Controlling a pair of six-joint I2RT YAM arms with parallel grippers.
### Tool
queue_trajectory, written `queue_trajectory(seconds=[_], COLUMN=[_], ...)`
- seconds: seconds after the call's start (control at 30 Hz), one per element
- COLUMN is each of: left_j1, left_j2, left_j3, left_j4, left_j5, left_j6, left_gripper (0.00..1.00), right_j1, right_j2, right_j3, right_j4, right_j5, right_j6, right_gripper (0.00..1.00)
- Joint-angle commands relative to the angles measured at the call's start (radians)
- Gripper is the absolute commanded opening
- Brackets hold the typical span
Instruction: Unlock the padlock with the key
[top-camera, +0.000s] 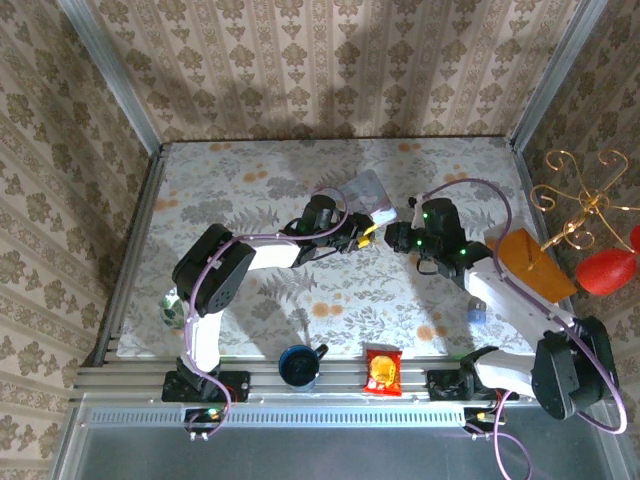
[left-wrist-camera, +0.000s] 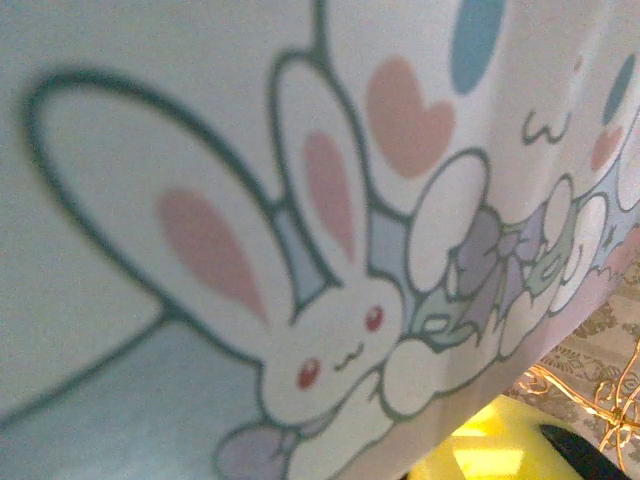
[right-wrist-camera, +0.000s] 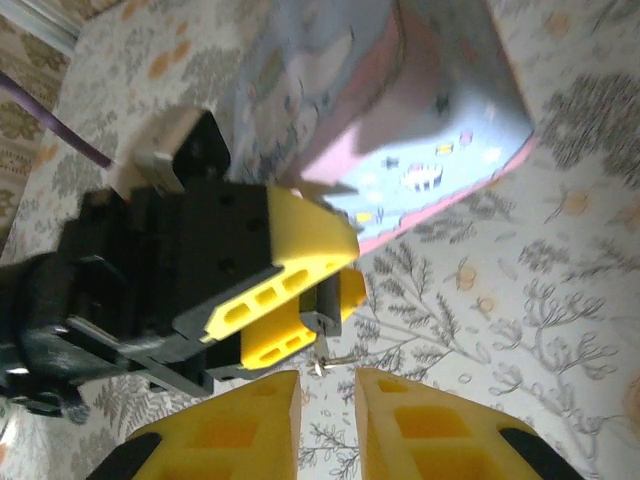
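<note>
Far left of the tin box (top-camera: 366, 192), and nearer to us, a greenish ball (top-camera: 172, 308) sits at the edge of the flowered table (top-camera: 240, 180). Left of the box and at the table's front edge stands a dark blue cup (top-camera: 298, 364).

The left gripper (top-camera: 366, 235) sits just beside the box's near side, and its wrist camera looks at the box's rabbit print from close by. From the right wrist we see its yellow fingers drawn close on a small dark thing with a silvery edge. We take this for the padlock (right-wrist-camera: 322, 303), held just clear of the box's pink corner, though its shape is unclear.

A red snack packet (top-camera: 382, 370) lies at the front edge, almost straight out from the box.

The right gripper (right-wrist-camera: 328, 388) faces the left one, just right of the box's near corner. Its fingers stand a narrow gap apart, with cloth showing between them. A thin silvery sliver (right-wrist-camera: 328, 363) sticks out from the dark thing in the left gripper, just beyond their tips, and we cannot tell whether it is gripped.

Farther right of the box are a small blue object (top-camera: 477, 312), an orange piece (top-camera: 530, 262), a gold wire stand (top-camera: 585, 200) and a red rounded thing (top-camera: 606, 270).
</note>
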Motion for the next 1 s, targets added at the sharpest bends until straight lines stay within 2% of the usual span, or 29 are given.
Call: queue_trajectory(seconds=[0.0, 0.2, 0.47, 0.83, 0.97], left_j1=[0.007, 0.005, 0.003, 0.002, 0.002], left_j2=[0.018, 0.014, 0.018, 0.011, 0.015], left_j3=[0.002, 0.001, 0.000, 0.001, 0.003], left_j4=[0.002, 0.000, 0.005, 0.006, 0.008], left_j5=[0.006, 0.000, 0.005, 0.007, 0.008], left_j6=[0.015, 0.017, 0.012, 0.011, 0.011], left_gripper=[0.00, 0.00, 0.00, 0.00, 0.00], right_j1=[0.000, 0.038, 0.075, 0.075, 0.072], right_j2=[0.065, 0.096, 0.102, 0.156, 0.157], right_j3=[-0.048, -0.071, -0.045, -0.023, -0.029], right_j4=[0.124, 0.233, 0.175, 0.200, 0.228], right_j5=[-0.109, -0.084, 0.020, 0.014, 0.008], right_j6=[0.076, 0.090, 0.043, 0.042, 0.060], right_gripper=[0.22, 0.25, 0.28, 0.20, 0.14])
